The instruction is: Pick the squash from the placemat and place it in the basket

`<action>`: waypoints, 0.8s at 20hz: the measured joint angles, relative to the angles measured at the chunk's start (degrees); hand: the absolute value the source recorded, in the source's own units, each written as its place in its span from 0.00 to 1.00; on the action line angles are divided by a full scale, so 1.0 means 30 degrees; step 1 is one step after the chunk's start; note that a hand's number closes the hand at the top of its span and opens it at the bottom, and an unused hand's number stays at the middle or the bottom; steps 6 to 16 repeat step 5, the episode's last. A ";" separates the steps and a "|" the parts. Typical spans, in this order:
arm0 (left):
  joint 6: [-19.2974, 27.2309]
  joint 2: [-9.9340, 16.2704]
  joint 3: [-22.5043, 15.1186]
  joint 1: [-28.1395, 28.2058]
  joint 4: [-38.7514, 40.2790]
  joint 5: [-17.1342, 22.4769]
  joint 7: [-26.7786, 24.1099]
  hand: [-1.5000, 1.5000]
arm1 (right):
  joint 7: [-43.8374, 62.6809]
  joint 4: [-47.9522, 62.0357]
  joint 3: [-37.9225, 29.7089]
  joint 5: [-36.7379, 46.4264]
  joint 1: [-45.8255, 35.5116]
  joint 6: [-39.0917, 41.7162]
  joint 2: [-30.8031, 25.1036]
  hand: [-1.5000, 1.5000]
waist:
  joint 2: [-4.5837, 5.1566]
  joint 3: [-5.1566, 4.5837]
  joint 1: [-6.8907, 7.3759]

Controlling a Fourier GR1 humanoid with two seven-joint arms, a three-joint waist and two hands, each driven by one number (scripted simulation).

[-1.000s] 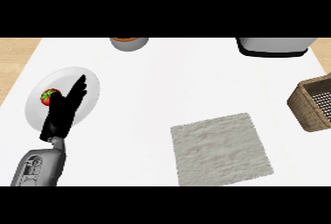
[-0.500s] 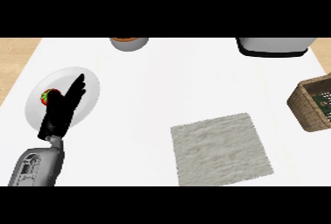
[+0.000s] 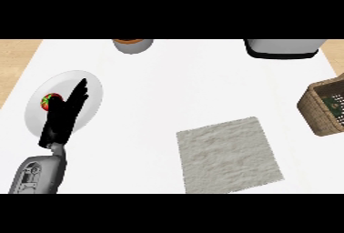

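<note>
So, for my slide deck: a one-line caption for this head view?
Left hand open over a white plate holding a red item; placemat bare, basket at right.

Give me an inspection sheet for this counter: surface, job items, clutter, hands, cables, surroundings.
Surface: white counter.
Job's things: grey placemat lies bare; wicker basket at right edge, something dark green inside; squash not identifiable.
Clutter: white plate with a red and green item; grey cup and grey appliance at the far edge.
Hands: left hand open, straight fingers over the plate; right hand not in view.
Cables: nothing seen.
Surroundings: wooden floor.
</note>
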 measured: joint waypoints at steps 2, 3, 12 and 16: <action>-0.0160 0.0097 0.0009 0.0120 -0.0339 0.0101 0.0149 0.50 | -0.0387 0.1089 -0.0667 -0.0356 0.0544 0.0374 -0.1045 0.00 | 0.0019 0.0013 0.0044; -0.0174 0.0051 -0.0035 0.0061 -0.0343 0.0108 0.0195 0.50 | -0.0493 0.1586 -0.0968 -0.0532 0.0670 0.0602 -0.1634 0.00 | 0.0036 0.0023 0.0053; -0.0082 0.0011 -0.0069 0.0157 -0.0682 0.0066 0.0407 0.50 | -0.1275 0.2558 -0.1513 -0.0831 0.1491 0.1352 -0.2768 0.00 | 0.0044 0.0039 0.0037; -0.0082 0.0011 -0.0069 0.0157 -0.0682 0.0066 0.0407 0.50 | -0.1275 0.2558 -0.1513 -0.0831 0.1491 0.1352 -0.2768 0.00 | 0.0044 0.0039 0.0037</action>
